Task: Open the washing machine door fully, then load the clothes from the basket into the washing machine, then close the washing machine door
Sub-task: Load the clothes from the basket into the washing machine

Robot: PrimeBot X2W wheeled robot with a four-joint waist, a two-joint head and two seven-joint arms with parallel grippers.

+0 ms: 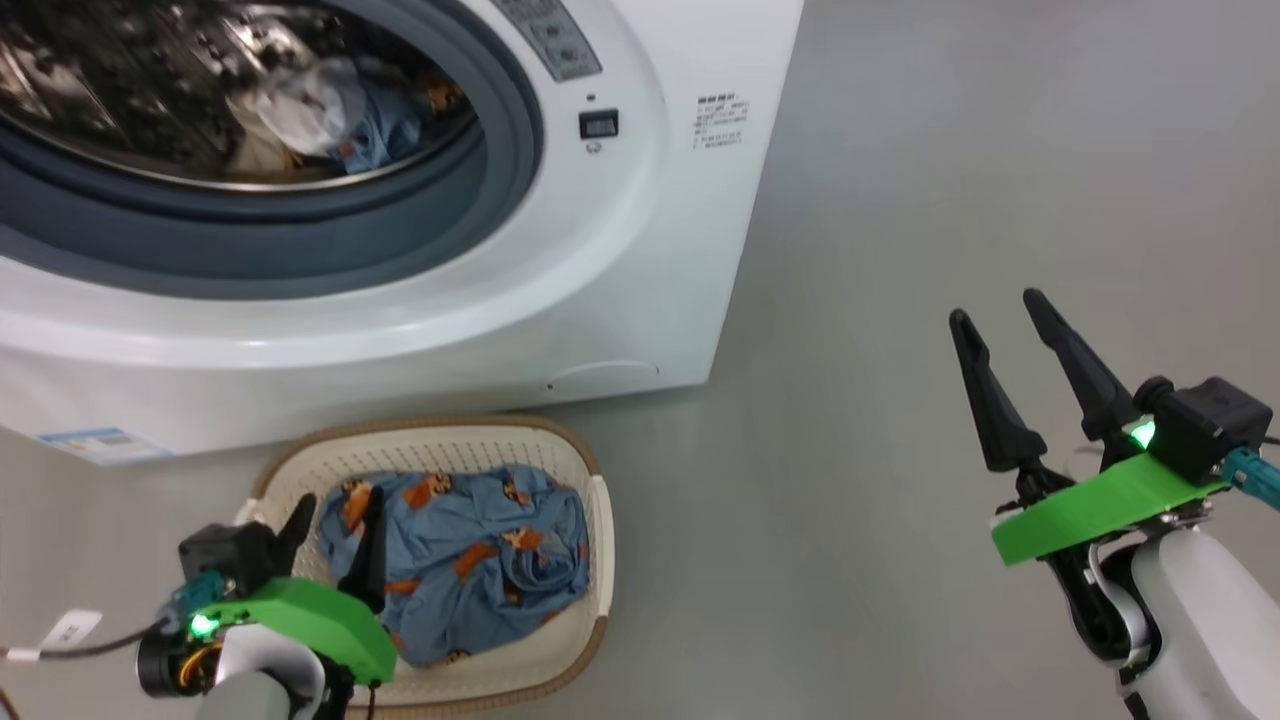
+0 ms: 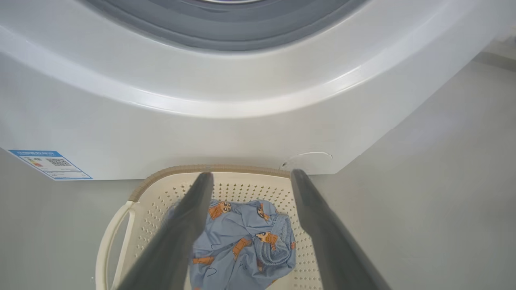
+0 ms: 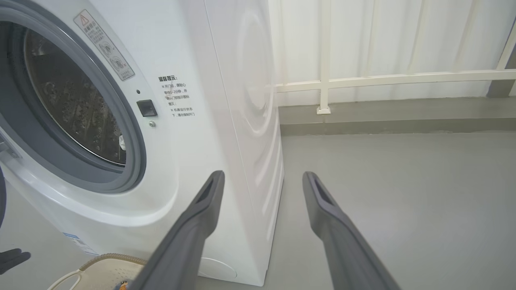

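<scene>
The washing machine [image 1: 600,250] stands with its round opening uncovered; the washing machine door is out of view. Inside the steel drum [image 1: 120,90] lie a cream-white garment [image 1: 300,110] and a blue printed one [image 1: 400,125]. The basket [image 1: 440,440] sits on the floor against the machine's front and holds light blue clothes [image 1: 470,550] with an orange print. My left gripper [image 1: 340,497] hangs open just above the basket's left part, fingers straddling the blue clothes [image 2: 242,241] in the left wrist view. My right gripper [image 1: 997,308] is open and empty over bare floor, right of the machine.
Grey floor [image 1: 900,200] stretches to the right of the machine. In the right wrist view a raised kerb [image 3: 383,121], a white railing [image 3: 383,78] and pale curtains run along the far side. A blue label [image 2: 50,164] marks the machine's lower left corner.
</scene>
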